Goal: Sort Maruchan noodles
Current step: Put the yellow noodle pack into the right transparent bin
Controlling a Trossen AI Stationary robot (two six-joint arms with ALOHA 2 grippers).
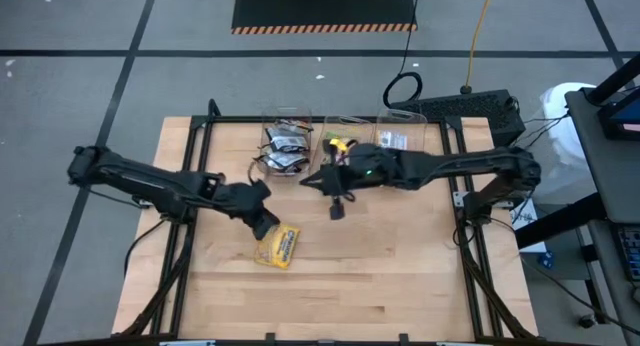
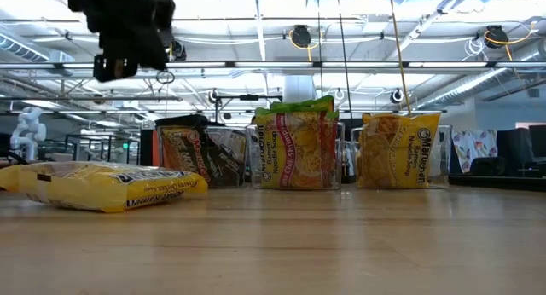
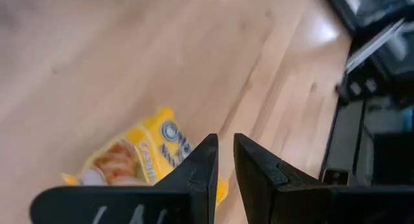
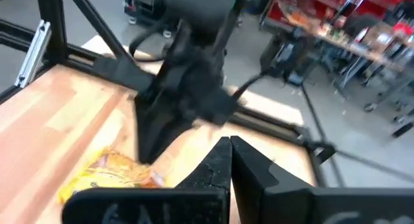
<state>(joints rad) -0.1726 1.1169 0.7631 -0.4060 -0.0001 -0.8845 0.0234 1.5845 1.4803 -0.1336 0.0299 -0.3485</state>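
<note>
"Maruchan" shows on the right bin's yellow packet (image 2: pixel 399 150), smaller print unreadable.

I see a counter (image 1: pixel 400 276) of pale, smooth wood with a light sheen. The yellow packet (image 1: pixel 277 246) on it is glossy, crinkly plastic. The bins (image 2: pixel 294 154) look like clear hard plastic; my left end effector (image 3: pixel 223 160) is matt black.

On the wooden worktop (image 1: pixel 400 276) lies one yellow noodle packet (image 1: pixel 277 246) (flat, near the left side); three clear bins (image 1: pixel 345 136) stand along the far edge.
</note>
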